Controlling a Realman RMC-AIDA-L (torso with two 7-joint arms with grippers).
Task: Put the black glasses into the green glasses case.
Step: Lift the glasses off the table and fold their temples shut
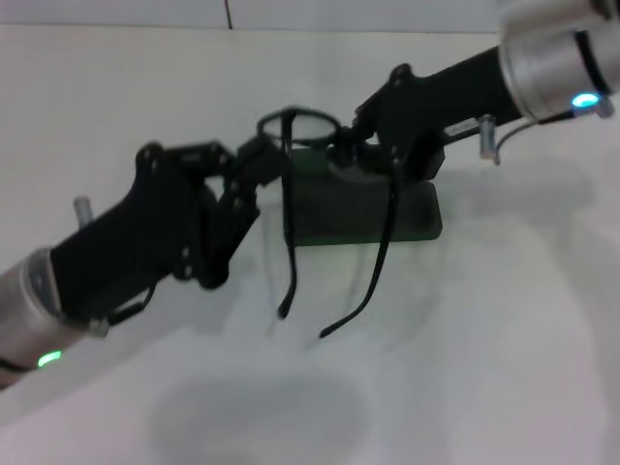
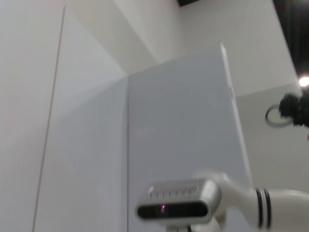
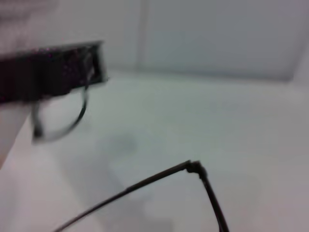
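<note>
The black glasses (image 1: 308, 126) hang in the air between 2 grippers, temples open and drooping toward the white table (image 1: 504, 320). The right gripper (image 1: 351, 143) clenches 1 end of the frame and the left gripper is closing on the other, above the green glasses case (image 1: 407, 218). All three views show white wall panels (image 2: 174, 125).

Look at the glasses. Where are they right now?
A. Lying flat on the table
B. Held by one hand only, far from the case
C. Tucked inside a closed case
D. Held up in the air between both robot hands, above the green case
D: in the head view the left gripper is closing on one end and the right gripper holds the other end of the glasses, whose arms hang down over the green case.
</note>
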